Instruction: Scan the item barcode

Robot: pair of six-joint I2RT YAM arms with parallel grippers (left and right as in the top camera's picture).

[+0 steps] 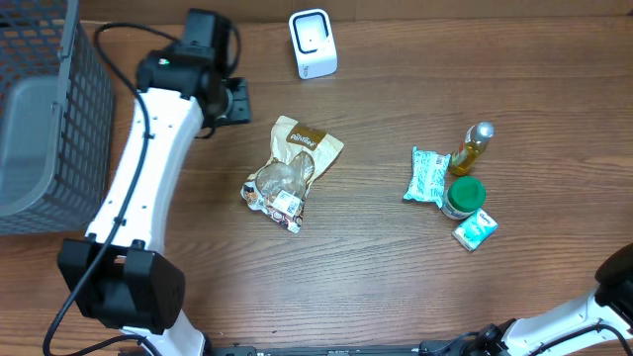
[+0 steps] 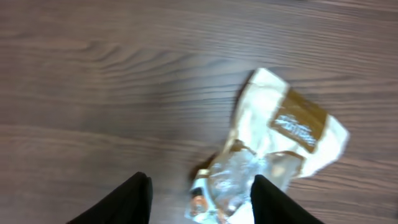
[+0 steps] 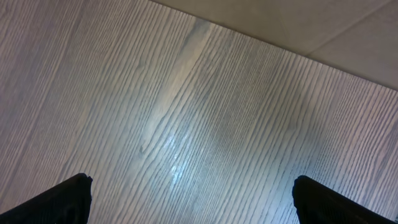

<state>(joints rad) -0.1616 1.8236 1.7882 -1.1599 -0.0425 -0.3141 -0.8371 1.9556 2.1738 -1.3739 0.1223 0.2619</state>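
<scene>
Bag (image 1: 292, 166): lies flat near the middle of the desk (image 1: 376, 287). Its cream-and-brown end points toward the scanner and its clear end toward the arms (a small white label sits there, too small to read).
Scanner (image 1: 313, 44): white, upright at the far edge, well apart from the bag.
Left gripper (image 2: 201, 178): jaws apart with nothing held. It hangs over bare wood between basket and bag, not touching the bag.
Left wrist view: dark fingers (image 2: 134, 202) at the bottom edge. The bag is blurred, and its clear end shows in the gap between them.
Right gripper (image 3: 191, 181): spread wide and empty, with only wood grain under it.
Right arm (image 1: 613, 287): near right corner, well apart from all items.
Basket (image 1: 40, 109): grey mesh, at the left edge.
Packet (image 1: 427, 176): teal, right of the bag, just beside the jar.
Jar (image 1: 463, 196): green lid.
Bottle (image 1: 473, 146): amber with a pale cap, just beyond the jar.
Box (image 1: 475, 229): small and teal, on the jar's near side (touching or not, I cannot tell).
</scene>
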